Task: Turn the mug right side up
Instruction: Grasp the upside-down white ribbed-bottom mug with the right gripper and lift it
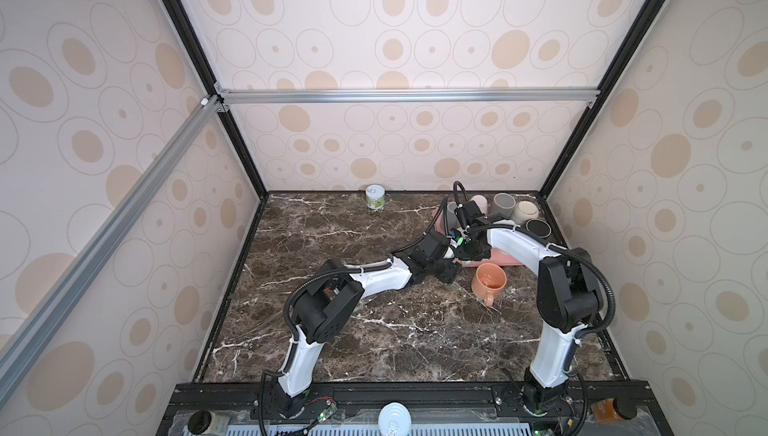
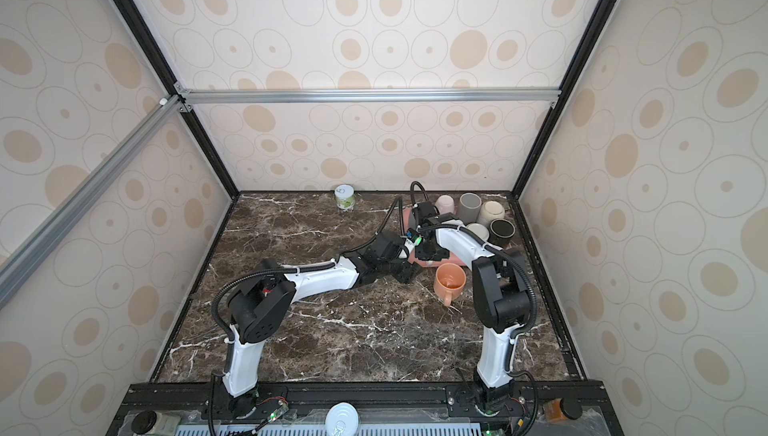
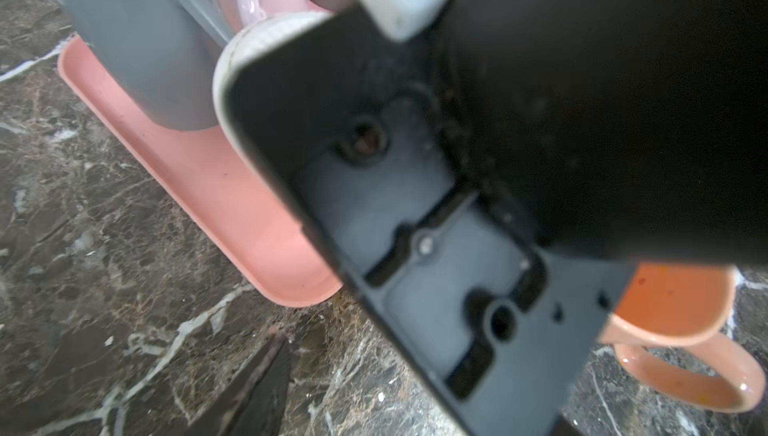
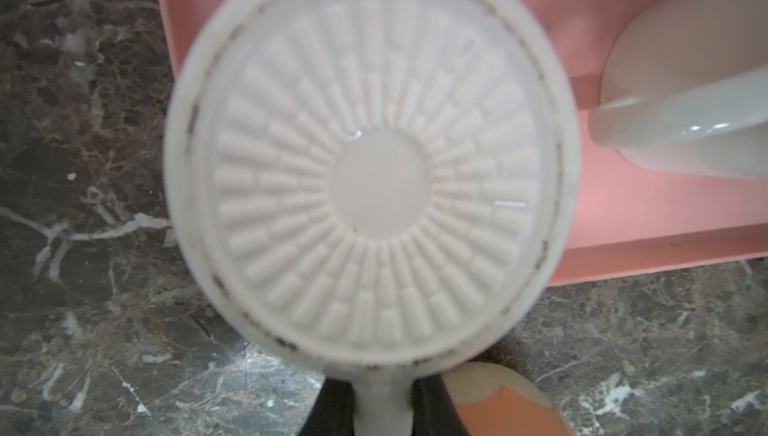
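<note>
Over tray (image 4: 665, 214) edge, right gripper (image 4: 382, 409) pinches white mug (image 4: 374, 172) by its handle (left gripper (image 1: 445, 273) jaws: cannot tell). Slip mid-turn could strike the orange mug (image 1: 489, 282).

The left arm (image 1: 305, 351) and right arm (image 1: 557, 351) have the same smooth white link shells and boxy black joint housings. Black corrugated conduit (image 1: 285, 309) loops along each. A green light (image 1: 458, 241) glows at one wrist. Close up, a black moulded housing (image 3: 436, 247) shows recessed screws.

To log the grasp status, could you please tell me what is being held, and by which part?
The right gripper holds the white mug by its handle, jaws closed on it.
</note>
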Motion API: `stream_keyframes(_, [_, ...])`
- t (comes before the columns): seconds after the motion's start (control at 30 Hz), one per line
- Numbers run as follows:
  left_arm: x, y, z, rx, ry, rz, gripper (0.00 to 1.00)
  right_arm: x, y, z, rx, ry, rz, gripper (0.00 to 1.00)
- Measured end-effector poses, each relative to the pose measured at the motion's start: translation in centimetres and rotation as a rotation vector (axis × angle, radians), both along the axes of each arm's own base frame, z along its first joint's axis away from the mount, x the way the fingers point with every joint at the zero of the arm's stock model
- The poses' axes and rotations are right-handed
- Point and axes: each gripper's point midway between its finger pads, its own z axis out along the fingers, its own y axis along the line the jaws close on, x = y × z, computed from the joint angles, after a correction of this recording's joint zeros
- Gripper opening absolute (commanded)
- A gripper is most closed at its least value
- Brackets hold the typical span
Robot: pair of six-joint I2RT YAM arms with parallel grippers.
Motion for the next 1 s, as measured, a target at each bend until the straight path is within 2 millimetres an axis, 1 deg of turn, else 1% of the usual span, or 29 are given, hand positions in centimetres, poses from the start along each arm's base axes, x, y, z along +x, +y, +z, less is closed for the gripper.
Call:
stream_keyframes(0.1, [0.0,0.1,-0.2,0.004,0.0,0.003,0.69,0.0,0.1,0.0,0.001,0.0,0.01,0.16])
stream_keyframes(0.2, [0.0,0.1,-0.2,0.006,0.001,0.004,0.69,0.1,0.1,-0.1,-0.002,0.002,0.014,0.25])
stream_keyframes(0.27, [0.0,0.2,-0.2,0.007,0.0,0.004,0.69,0.2,0.1,-0.1,-0.005,0.0,0.015,0.28])
stream_keyframes(0.47, [-0.2,0.4,-0.8,0.02,0.005,0.004,0.7,0.7,0.1,-0.6,-0.02,0.009,0.014,0.29])
stream_keyframes(0.63, [-0.4,0.9,-1.4,0.034,0.013,0.004,0.7,1.0,0.1,-1.4,-0.037,0.022,0.012,0.29])
stream_keyframes(0.73, [-0.5,1.5,-1.3,0.041,0.016,0.007,0.7,0.9,0.2,-1.7,-0.047,0.028,0.015,0.24])
stream_keyframes(0.9, [-0.4,2.4,-0.5,0.04,0.009,0.019,0.7,1.1,0.5,-1.7,-0.064,0.02,0.02,0.16])
stream_keyframes(1.0, [-0.3,3.0,0.2,0.035,-0.001,0.031,0.7,1.1,1.0,-1.4,-0.077,0.01,0.034,0.12])
